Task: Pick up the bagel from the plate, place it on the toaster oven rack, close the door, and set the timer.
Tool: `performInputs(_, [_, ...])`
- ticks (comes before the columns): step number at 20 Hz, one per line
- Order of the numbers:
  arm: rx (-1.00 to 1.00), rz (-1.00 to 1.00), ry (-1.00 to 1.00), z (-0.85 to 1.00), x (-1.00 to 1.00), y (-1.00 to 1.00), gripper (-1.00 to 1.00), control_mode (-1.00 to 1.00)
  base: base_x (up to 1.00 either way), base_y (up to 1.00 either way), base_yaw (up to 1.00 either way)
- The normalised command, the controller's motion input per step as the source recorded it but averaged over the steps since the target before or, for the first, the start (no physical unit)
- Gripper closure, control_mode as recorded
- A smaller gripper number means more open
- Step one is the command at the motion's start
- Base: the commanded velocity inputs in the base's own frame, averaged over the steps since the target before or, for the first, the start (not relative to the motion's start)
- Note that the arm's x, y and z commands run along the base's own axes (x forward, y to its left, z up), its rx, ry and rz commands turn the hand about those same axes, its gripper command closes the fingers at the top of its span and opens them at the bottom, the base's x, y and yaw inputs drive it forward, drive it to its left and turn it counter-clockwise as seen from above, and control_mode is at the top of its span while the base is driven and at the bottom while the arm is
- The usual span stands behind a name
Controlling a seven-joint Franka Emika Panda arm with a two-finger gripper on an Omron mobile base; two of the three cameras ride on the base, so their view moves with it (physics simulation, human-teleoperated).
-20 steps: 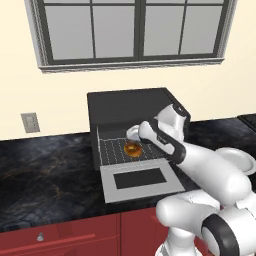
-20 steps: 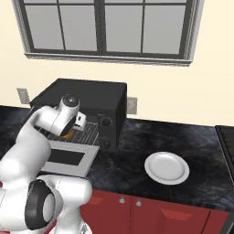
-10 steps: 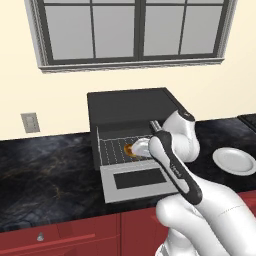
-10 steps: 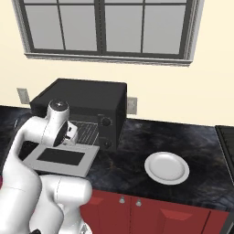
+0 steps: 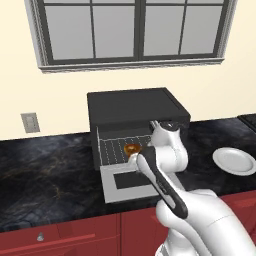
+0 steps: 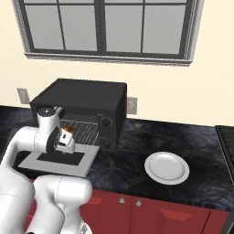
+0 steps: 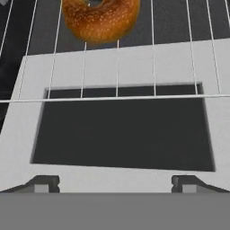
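One bagel (image 7: 100, 18) lies on the toaster oven rack (image 7: 179, 58), apart from my fingers (image 7: 45, 183), which are spread wide and empty. The door (image 5: 131, 181) hangs flat; stiff, light, I'd lift its front edge.

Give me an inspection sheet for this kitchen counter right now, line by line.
Surface: dark marbled counter.
Job's things: bagel lies on the toaster oven rack; door hangs open and flat; plate sits empty, right of the oven.
Clutter: nothing seen.
Grippers: gripper open, above the door, holding nothing.
Cables: nothing seen.
Surroundings: window, wall outlets, red cabinets.
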Motion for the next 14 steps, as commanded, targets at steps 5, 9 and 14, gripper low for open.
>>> performInputs(5, [-0.17,0.0,-0.03,-0.29,0.15,0.0,-1.0,-1.0,0.0,0.0,0.0])
performInputs(9, [-0.13,0.0,-0.06,-0.24,0.33,0.0,-1.0,-1.0,0.0,0.0,0.0])
performInputs(14, [-0.07,0.0,-0.04,-0.13,0.49,0.0,-1.0,-1.0,0.0,0.0,0.0])
